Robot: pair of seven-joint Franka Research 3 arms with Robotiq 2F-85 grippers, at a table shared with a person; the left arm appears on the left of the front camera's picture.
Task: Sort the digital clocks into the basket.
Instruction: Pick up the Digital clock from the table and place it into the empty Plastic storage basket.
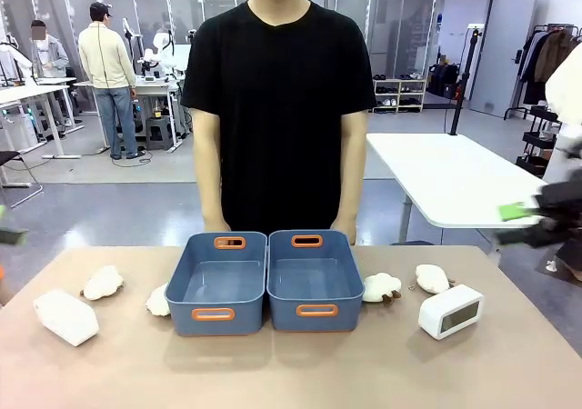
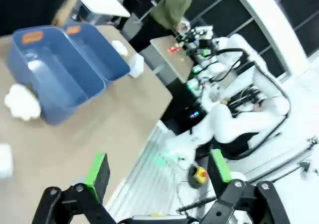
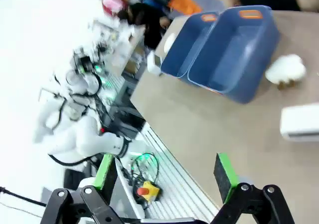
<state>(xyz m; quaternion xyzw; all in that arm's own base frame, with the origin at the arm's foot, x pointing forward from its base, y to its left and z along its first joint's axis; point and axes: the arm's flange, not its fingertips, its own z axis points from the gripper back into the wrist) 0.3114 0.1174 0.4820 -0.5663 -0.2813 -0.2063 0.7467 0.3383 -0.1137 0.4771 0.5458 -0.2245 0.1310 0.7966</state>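
Two white digital clocks lie on the table: one at the left (image 1: 65,316), one at the right (image 1: 450,311). Between them stand two identical blue-grey baskets (image 1: 216,286) (image 1: 314,282) side by side, both empty. My right gripper (image 1: 527,214) hovers blurred at the right edge, off the table and beyond the right clock. In the right wrist view it (image 3: 164,173) is open and empty, with the right clock (image 3: 300,120) and baskets (image 3: 234,45) ahead. My left gripper (image 2: 158,171) is open and empty over the table's left edge, with the baskets (image 2: 55,64) farther off.
Fluffy white plush toys lie around the baskets: two on the left (image 1: 103,283) (image 1: 159,300) and two on the right (image 1: 382,287) (image 1: 432,278). A person in a black shirt (image 1: 277,109) stands right behind the baskets at the far edge.
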